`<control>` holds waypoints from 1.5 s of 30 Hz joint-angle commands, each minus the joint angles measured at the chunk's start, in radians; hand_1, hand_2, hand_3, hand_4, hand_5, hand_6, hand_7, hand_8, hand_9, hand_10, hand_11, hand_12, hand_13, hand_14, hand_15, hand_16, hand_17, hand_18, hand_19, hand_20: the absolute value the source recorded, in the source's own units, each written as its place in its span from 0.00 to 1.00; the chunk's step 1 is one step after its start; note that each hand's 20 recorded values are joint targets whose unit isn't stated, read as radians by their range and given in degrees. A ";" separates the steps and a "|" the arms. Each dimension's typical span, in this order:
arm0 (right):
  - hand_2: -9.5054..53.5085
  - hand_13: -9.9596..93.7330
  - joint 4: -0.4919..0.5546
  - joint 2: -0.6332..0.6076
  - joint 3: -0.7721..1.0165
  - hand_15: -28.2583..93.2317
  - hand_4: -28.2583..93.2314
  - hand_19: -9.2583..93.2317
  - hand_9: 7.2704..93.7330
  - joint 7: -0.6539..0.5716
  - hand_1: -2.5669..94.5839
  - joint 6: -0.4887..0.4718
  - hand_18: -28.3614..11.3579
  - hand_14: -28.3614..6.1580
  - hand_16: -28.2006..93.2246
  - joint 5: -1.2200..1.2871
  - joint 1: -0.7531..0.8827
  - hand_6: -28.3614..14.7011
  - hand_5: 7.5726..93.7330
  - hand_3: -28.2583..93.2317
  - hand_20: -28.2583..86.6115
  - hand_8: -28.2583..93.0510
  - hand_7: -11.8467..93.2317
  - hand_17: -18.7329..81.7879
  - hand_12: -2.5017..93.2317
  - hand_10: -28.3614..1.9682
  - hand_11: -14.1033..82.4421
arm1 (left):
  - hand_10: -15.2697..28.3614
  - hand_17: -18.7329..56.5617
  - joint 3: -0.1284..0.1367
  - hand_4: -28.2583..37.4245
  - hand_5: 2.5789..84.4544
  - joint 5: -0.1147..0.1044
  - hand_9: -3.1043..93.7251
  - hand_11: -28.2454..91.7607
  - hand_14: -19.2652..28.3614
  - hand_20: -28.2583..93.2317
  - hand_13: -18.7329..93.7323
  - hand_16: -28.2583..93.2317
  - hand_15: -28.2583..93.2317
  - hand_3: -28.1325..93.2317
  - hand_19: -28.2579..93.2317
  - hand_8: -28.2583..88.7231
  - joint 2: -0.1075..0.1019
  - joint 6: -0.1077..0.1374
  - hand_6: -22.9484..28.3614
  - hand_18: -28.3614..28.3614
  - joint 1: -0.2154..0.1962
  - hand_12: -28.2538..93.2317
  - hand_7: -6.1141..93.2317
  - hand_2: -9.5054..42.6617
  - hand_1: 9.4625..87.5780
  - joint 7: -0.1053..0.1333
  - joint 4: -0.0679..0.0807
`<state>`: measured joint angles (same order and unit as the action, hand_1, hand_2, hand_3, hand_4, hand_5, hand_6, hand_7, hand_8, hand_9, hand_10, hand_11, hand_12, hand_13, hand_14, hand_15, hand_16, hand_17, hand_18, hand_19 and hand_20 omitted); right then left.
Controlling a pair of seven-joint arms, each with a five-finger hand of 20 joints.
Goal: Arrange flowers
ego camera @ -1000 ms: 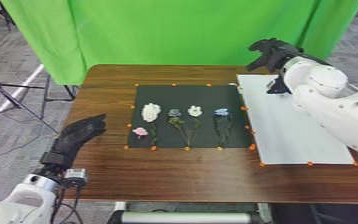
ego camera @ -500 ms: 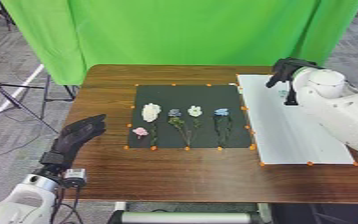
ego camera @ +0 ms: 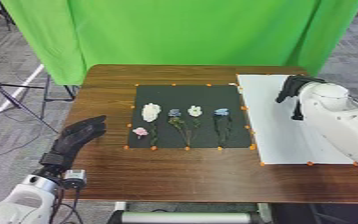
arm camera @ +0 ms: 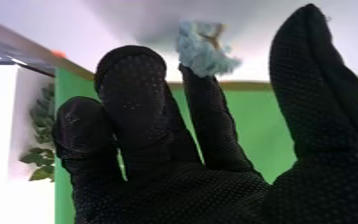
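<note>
On the black mat (ego camera: 162, 95) lie a large white flower (ego camera: 151, 112), a small pink flower (ego camera: 140, 131), a purplish-blue one (ego camera: 175, 113), a smaller white one (ego camera: 195, 111) and a blue one (ego camera: 222, 112), several with green stems. My right hand (ego camera: 293, 88) hangs over the white board (ego camera: 264, 120) at the right. In the right wrist view that hand (arm camera: 171, 185) is partly closed, thumb apart from the curled fingers, with a pale blue flower (arm camera: 204, 49) by one fingertip; contact cannot be told. My left hand (ego camera: 79, 134) rests open beside the table's left edge.
Brown wooden table (ego camera: 202, 172) surrounds the mat and board. Orange markers (ego camera: 187, 148) line their edges. A green curtain (ego camera: 184, 35) hangs behind the table, and a tripod (ego camera: 7, 95) stands at the left.
My right hand has come back from the board's far edge, moving nearer to me and to the right. The left hand and the flowers on the mat have not moved.
</note>
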<state>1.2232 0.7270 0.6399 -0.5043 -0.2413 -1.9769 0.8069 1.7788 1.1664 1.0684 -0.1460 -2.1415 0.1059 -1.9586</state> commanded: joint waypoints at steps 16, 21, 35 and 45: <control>0.01 0.93 0.380 -0.222 -0.151 0.79 0.07 1.00 0.89 0.076 0.64 0.558 0.26 0.77 0.50 0.094 0.019 0.71 0.80 0.71 0.77 0.28 0.33 0.73 0.38 0.59 0.24 | 0.65 0.27 0.016 0.15 0.46 0.000 0.43 0.37 0.79 0.36 0.44 0.24 0.38 0.74 0.32 0.18 -0.002 -0.013 0.43 0.77 -0.014 0.32 0.18 0.18 0.24 -0.012 -0.009; 0.00 0.93 0.498 -0.252 -0.140 0.79 0.07 1.00 0.88 0.104 0.64 0.491 0.27 0.77 0.50 0.095 0.078 0.71 0.81 0.71 0.77 0.28 0.33 0.73 0.38 0.58 0.23 | 0.65 0.27 0.015 0.15 0.46 0.000 0.43 0.37 0.79 0.36 0.44 0.24 0.38 0.74 0.32 0.18 -0.003 -0.014 0.43 0.77 -0.010 0.32 0.18 0.18 0.24 -0.010 -0.007; 0.00 0.93 0.566 -0.218 -0.082 0.79 0.07 1.00 0.88 0.153 0.64 0.468 0.27 0.77 0.50 0.083 0.241 0.71 0.81 0.71 0.77 0.28 0.33 0.72 0.37 0.58 0.23 | 0.65 0.28 0.014 0.15 0.46 0.000 0.43 0.37 0.79 0.36 0.44 0.24 0.37 0.74 0.32 0.18 -0.003 -0.008 0.43 0.76 -0.006 0.32 0.18 0.18 0.24 -0.006 -0.005; 0.01 0.93 0.555 -0.193 -0.075 0.79 0.07 1.00 0.87 0.158 0.63 0.462 0.27 0.76 0.50 0.090 0.281 0.72 0.81 0.71 0.77 0.28 0.33 0.72 0.36 0.58 0.23 | 0.65 0.27 0.016 0.14 0.46 0.000 0.43 0.37 0.79 0.36 0.44 0.25 0.37 0.74 0.32 0.18 0.001 -0.012 0.43 0.76 -0.008 0.33 0.18 0.18 0.24 -0.009 -0.004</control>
<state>1.7764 0.5172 0.5607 -0.3565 0.2276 -1.8805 1.0565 1.7898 1.1659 1.0646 -0.1529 -2.1439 0.1014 -1.9599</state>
